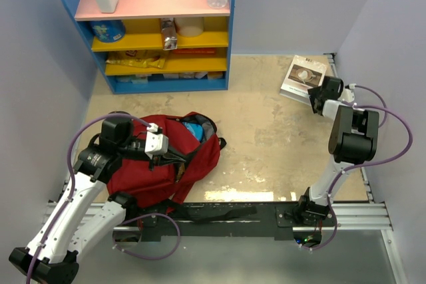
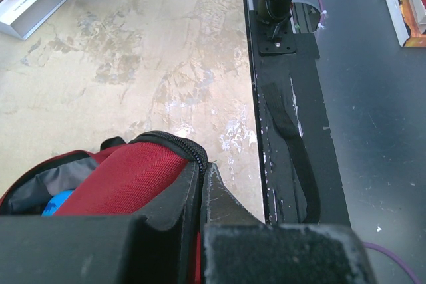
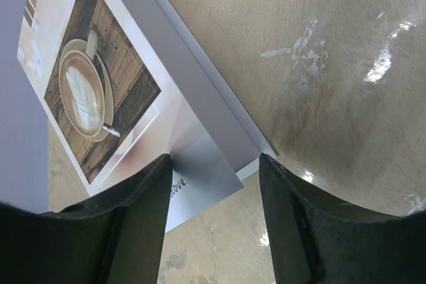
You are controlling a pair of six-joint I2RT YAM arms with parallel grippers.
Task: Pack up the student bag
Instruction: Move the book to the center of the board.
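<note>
Overhead, the left tool [image 1: 164, 152] is clamped shut on the zippered rim of the student bag [image 1: 156, 181]. The bag is one rounded pack of dark red woven fabric with black-edged straps, slumped on the mottled beige table [image 1: 266, 144] directly beneath and behind that tool. From the left wrist its two black fingers [image 2: 170, 207] press together with red cloth pinched between them, and the toothed black zip curls just past their tips. Grey lining and a bright blue object [image 2: 58, 203] show in the bag's mouth to that tool's left. What the blue thing is cannot be made out, and most of the pack is cut off by the frame there. One flat black strap [image 2: 293, 141] trails over the dark rail to the tool's right.

The right tool [image 1: 317, 96], well apart from the bag, stands open, its two matte black fingers [image 3: 136, 211] spread either side of the near corner of a single book [image 3: 100, 91]. The glossy rectangular cover carries a photograph of a latte cup on wooden planks. The lettering by one finger is half hidden and unreadable, and whether either finger touches the book cannot be told. Beyond both tools stands a blue-framed shelf unit [image 1: 230, 44] with one pink board and two yellow ones, its small contents too blurred to name.
</note>
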